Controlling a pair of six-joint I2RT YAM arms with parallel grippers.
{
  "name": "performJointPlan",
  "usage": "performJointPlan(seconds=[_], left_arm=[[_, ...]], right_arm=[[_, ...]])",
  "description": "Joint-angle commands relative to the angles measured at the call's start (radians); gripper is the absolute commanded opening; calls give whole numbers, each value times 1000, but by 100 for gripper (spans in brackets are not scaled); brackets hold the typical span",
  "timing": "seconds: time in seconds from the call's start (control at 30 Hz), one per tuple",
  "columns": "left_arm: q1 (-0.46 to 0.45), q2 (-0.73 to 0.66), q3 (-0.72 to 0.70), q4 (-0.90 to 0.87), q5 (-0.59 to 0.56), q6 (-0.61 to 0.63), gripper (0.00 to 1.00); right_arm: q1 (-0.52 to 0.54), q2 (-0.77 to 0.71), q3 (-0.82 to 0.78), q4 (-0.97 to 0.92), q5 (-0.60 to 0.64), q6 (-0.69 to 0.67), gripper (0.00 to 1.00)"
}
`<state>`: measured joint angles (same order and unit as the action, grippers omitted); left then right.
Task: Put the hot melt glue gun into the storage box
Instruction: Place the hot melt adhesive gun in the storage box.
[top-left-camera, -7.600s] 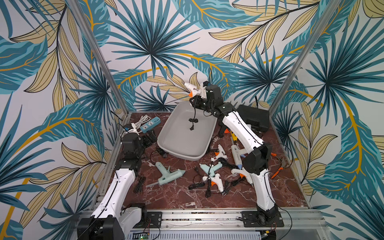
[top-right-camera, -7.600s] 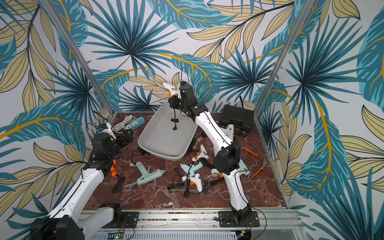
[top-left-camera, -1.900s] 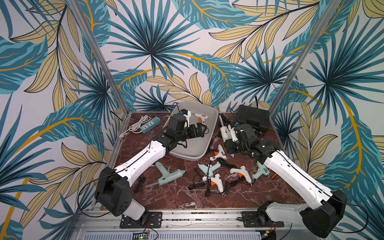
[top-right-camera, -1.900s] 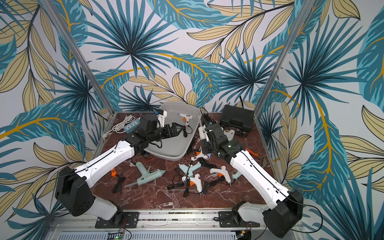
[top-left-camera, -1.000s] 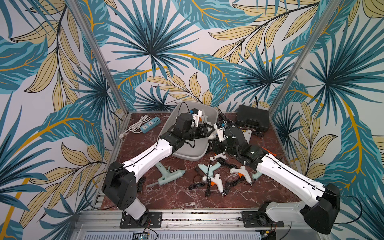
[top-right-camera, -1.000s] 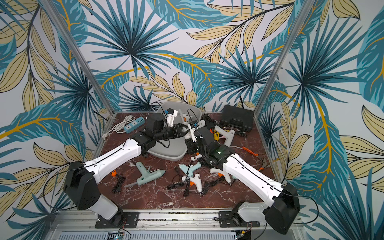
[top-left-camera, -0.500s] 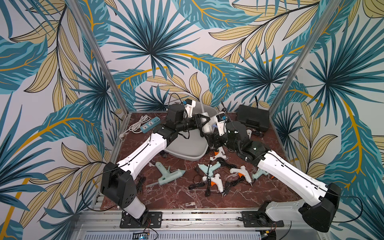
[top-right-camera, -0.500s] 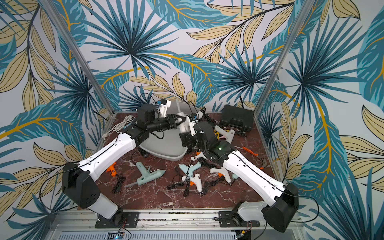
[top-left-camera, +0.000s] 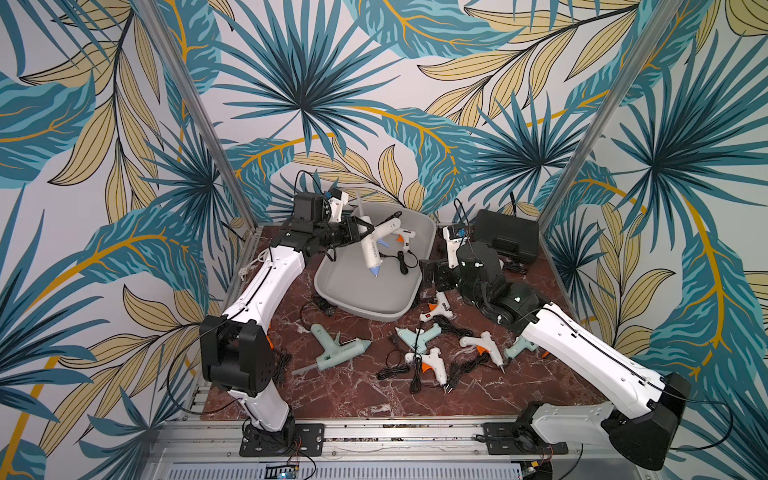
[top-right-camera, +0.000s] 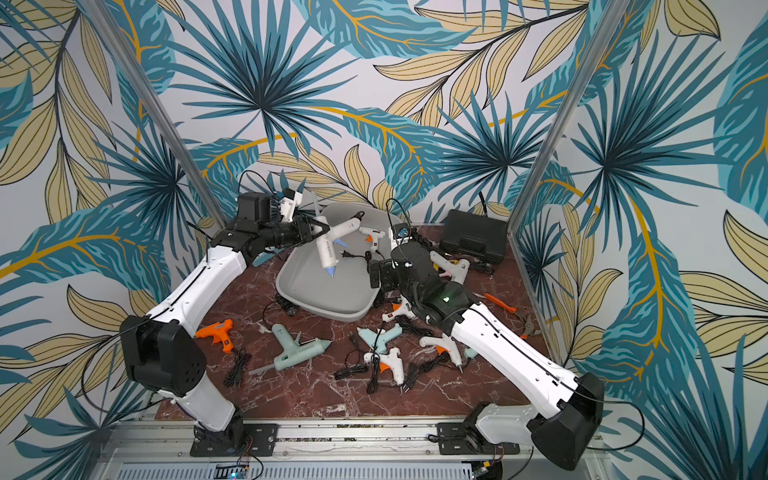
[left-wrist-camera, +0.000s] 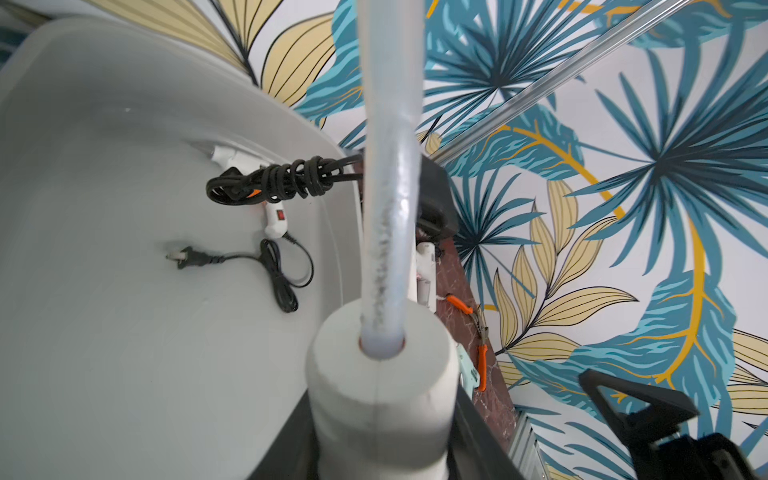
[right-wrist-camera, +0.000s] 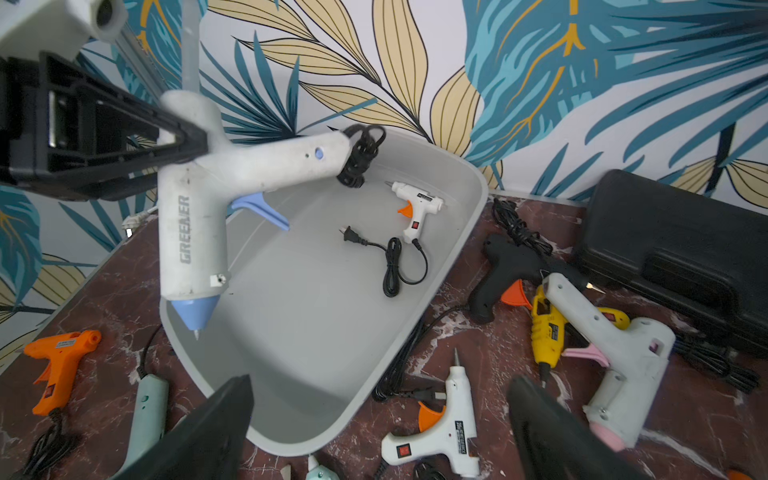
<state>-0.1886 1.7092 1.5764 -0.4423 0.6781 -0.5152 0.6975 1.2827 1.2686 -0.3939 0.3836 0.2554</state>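
A large white hot melt glue gun (top-left-camera: 372, 249) (top-right-camera: 326, 249) (right-wrist-camera: 191, 232) with a blue nozzle hangs nozzle-down over the light-grey storage box (top-left-camera: 353, 291) (top-right-camera: 316, 291) (right-wrist-camera: 311, 311). My left gripper (top-left-camera: 362, 231) (top-right-camera: 318, 229) (left-wrist-camera: 378, 436) is shut on the rear of its barrel, where a clear glue stick (left-wrist-camera: 388, 166) sticks out. My right gripper (top-left-camera: 430, 276) (top-right-camera: 380, 276) (right-wrist-camera: 380, 399) stands wide open with nothing in it, just outside the box's right rim. A small white glue gun (top-left-camera: 401, 239) (right-wrist-camera: 417, 208) and its cord lie in the box.
A black hard case (top-left-camera: 505, 237) (right-wrist-camera: 665, 249) stands at the back right. Several glue guns and cords lie on the marble table in front and to the right of the box, among them a teal one (top-left-camera: 336, 349) and an orange one (top-right-camera: 216, 330). Orange-handled pliers (top-right-camera: 498, 301) lie at the right.
My right gripper has opened, let go of the big white glue gun and drawn back to the box's right side. The left gripper now holds the gun alone over the box.
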Motion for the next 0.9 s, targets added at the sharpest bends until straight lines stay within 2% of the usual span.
performJointPlan(seconds=[0.0,0.23,0.47,0.7,0.87], left_arm=[[6,18,52,-89,65,92,0],[5,47,21,-151,153,145,0],[7,153,78,-258,62,250,0],[-8,270,158,-217,64,312,0],[-21,375,260,-252,85,331,0]], right_arm=[[5,-15,-4,-46,89,50,99],[5,-8,-27,-62,171,85,99],[3,28,-19,-68,221,121,99],[-2,46,-5,-107,263,166,99],[-9,46,-11,-123,263,198,100]])
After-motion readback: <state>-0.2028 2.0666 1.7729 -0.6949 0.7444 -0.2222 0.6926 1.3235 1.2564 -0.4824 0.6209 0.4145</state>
